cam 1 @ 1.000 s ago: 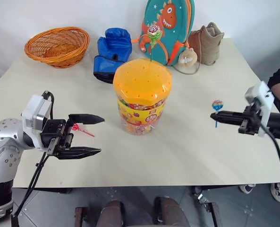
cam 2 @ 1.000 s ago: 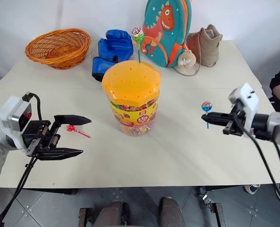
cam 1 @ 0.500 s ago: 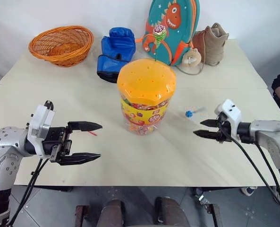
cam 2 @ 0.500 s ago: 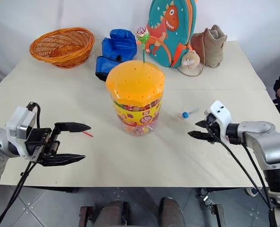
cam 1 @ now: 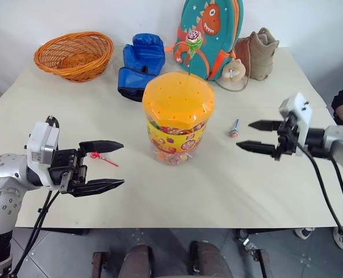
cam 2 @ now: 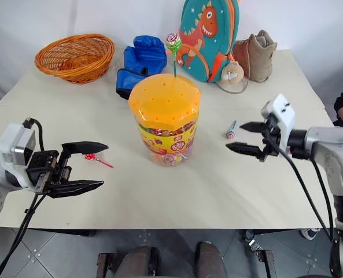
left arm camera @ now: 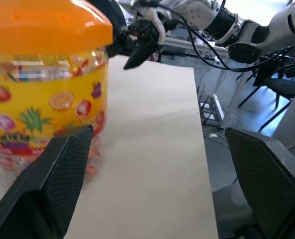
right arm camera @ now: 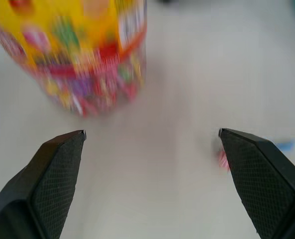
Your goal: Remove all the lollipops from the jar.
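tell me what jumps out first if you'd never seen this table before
The big clear candy jar with its orange lid stands mid-table, one lollipop poking up from the lid. An open gripper hangs on either side of it, the left gripper and the right gripper. Two lollipops lie on the table: a red-stick one by the left gripper, a blue-stick one near the right.

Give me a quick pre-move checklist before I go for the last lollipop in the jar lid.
1. Right gripper open and holding nothing: ok.
2. Left gripper open and holding nothing: ok.
3. Green-stick lollipop standing upright in the jar lid, reachable from above: ok.
4. Blue-stick lollipop lying on the table, apart from the jar: ok.
5. Red-stick lollipop on the table by the left gripper: ok.
6. Jar upright: ok.
7. How firmly the stick sits in its hole: cannot tell.
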Controlling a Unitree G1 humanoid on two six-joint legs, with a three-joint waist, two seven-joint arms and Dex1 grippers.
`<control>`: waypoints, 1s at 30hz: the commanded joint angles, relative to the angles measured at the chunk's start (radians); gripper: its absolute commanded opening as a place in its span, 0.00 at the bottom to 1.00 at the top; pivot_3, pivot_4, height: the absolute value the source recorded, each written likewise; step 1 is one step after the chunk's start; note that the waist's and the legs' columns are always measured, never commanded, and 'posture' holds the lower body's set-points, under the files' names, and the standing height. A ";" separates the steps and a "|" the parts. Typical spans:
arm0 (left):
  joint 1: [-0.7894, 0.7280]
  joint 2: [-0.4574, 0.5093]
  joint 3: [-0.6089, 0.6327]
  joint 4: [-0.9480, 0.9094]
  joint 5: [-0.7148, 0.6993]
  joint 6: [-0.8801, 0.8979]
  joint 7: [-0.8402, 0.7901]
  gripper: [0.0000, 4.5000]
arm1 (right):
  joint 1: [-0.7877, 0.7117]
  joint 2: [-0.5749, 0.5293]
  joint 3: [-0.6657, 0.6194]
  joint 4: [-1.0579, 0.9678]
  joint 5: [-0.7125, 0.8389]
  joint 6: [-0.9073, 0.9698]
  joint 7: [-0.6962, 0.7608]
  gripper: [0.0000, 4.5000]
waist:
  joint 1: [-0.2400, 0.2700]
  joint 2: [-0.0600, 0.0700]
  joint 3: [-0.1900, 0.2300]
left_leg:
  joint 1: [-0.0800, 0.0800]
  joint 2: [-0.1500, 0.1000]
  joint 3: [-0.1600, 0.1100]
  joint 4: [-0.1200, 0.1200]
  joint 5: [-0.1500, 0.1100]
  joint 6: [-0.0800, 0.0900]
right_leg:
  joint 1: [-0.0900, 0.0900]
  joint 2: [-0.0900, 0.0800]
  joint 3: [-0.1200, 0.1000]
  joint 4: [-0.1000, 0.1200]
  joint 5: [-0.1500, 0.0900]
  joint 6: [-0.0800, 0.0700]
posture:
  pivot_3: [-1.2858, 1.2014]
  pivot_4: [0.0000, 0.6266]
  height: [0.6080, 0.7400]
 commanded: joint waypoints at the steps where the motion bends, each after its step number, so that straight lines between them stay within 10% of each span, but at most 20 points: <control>1: -0.048 0.008 0.065 0.042 -0.047 0.005 0.020 1.00 | -0.092 -0.004 -0.052 -0.049 0.040 0.014 -0.030 1.00 | 0.000 0.000 0.000 | 0.000 0.000 0.000 0.000 0.000 0.000 | 0.000 0.000 0.000 0.000 0.000 0.000 | 0.52 0.24 1.00; 15: -0.290 0.047 0.132 0.305 -0.012 -0.042 0.024 1.00 | -0.460 0.260 0.097 0.236 0.002 -0.090 -0.009 1.00 | -0.006 0.000 0.000 | -0.001 0.000 0.002 0.000 0.000 0.000 | -0.003 0.000 0.000 0.001 0.000 0.000 | 0.52 0.24 1.00; 30: -0.211 0.063 0.213 0.212 -0.038 -0.023 0.051 1.00 | -0.698 0.483 0.153 0.592 -0.092 -0.292 0.143 0.91 | -0.042 0.000 0.000 | -0.006 0.001 0.008 0.000 0.000 0.000 | -0.013 0.000 0.001 0.007 0.000 0.000 | 0.52 0.24 1.00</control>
